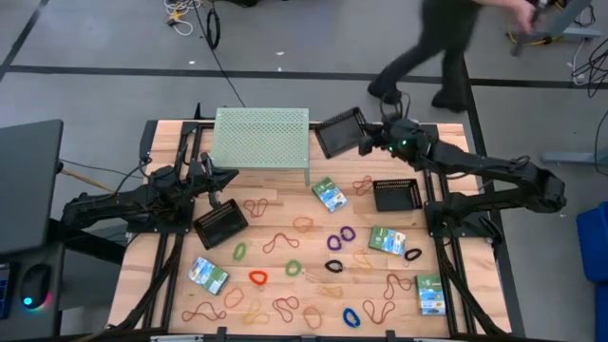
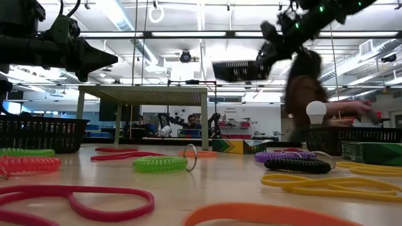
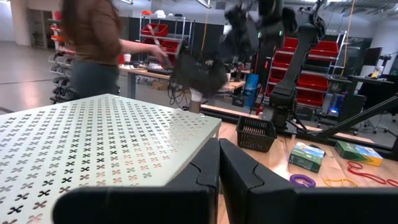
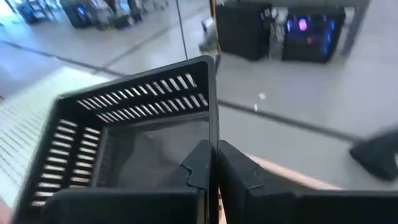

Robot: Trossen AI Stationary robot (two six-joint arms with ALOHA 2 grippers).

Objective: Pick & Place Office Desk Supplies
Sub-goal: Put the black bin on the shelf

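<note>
The right gripper (image 1: 365, 144) hangs in the air at the far side of the table, just right of the pale-green perforated shelf (image 1: 262, 133), its fingers closed on the wall of a small black mesh tray (image 1: 340, 131); the right wrist view shows the thin rim pinched between the two fingers (image 4: 200, 163), with the tray's hollow tilted toward the camera. The left gripper (image 1: 224, 179) waits raised at the shelf's near-left corner, fingers closed on nothing, beside a second black tray (image 1: 221, 224) resting on the wood. A third tray (image 1: 397, 194) sits on the right side. The supplies themselves all lie nearer than the arms: rubber-band loops (image 1: 300, 225) scattered over the near half of the table, and flat packets (image 1: 329, 195) among them. The nearest packet lies near and slightly left of the lifted tray, its long axis apparently running diagonally, though the high view is too coarse to be sure. The right arm is probably nearer to it, but with its fingers taken up, the tray would likely have to be set down first. A person (image 1: 437, 47) walks past beyond the table.
</note>
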